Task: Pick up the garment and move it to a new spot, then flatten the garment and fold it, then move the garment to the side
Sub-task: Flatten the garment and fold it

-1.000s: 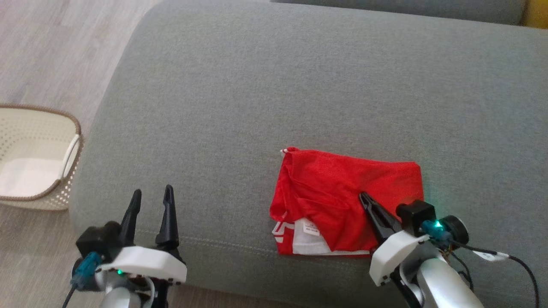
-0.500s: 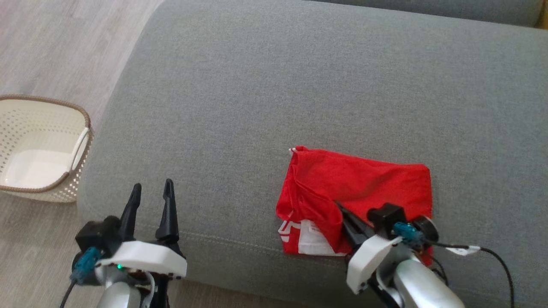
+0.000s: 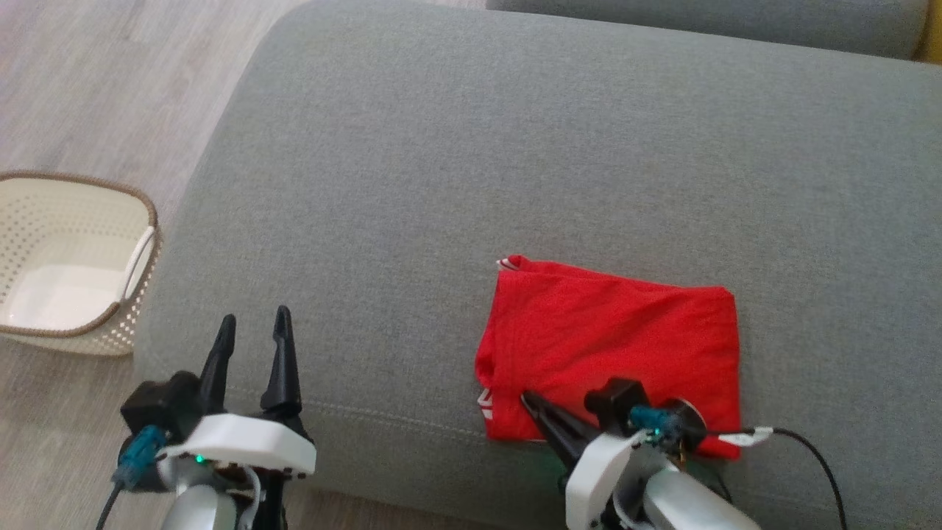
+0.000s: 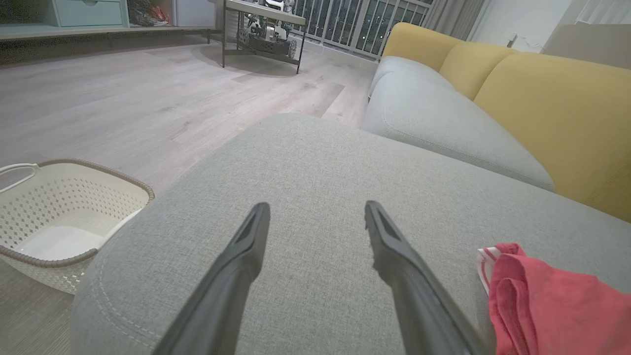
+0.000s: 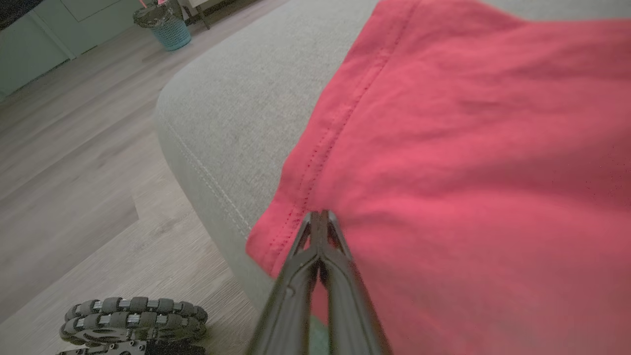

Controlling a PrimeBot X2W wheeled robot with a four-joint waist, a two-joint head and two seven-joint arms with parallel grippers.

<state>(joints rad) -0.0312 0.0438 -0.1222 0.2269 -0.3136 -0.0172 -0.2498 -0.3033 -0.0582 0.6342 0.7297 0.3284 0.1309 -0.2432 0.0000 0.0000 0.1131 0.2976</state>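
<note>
Red fabric garment (image 3: 618,346) folded near the front edge of the grey sofa cushion (image 3: 515,147). Right gripper (image 3: 528,400), jaws pinched on its hem, has drawn the flap over the white inner panel (image 3: 486,403) exposed earlier; left gripper (image 3: 252,322) gapes wide, empty.

The head view looks steeply down from above the near edge of the cushion (image 3: 471,184), taking in the basket (image 3: 70,258) on the floor (image 3: 88,73) at the left. The left wrist view sits low over the near left corner, facing far toward a yellow sofa back (image 4: 557,113); it shares the basket and the left edge of the garment (image 4: 552,305) with the head view. The right wrist view hangs close over the garment's near left corner, facing left toward the floor.
</note>
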